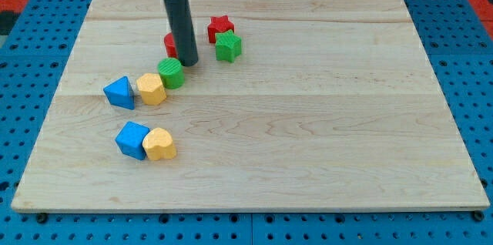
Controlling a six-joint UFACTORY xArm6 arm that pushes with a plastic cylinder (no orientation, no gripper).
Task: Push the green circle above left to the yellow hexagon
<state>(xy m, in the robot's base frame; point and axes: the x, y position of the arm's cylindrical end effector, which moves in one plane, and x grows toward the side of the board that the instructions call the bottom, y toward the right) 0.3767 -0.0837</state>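
The green circle [172, 73] sits on the wooden board [308, 122], touching the upper right side of the yellow hexagon [151, 88]. My tip [188, 63] stands just to the upper right of the green circle, very close to it or touching it. The rod rises from there to the view's top and hides part of a red block [170, 44] behind it.
A blue triangle [120, 92] lies against the hexagon's left. A red star [220, 27] and a green star [228, 45] lie to the right of the rod. A blue block [132, 139] and a yellow heart [159, 144] sit together at lower left.
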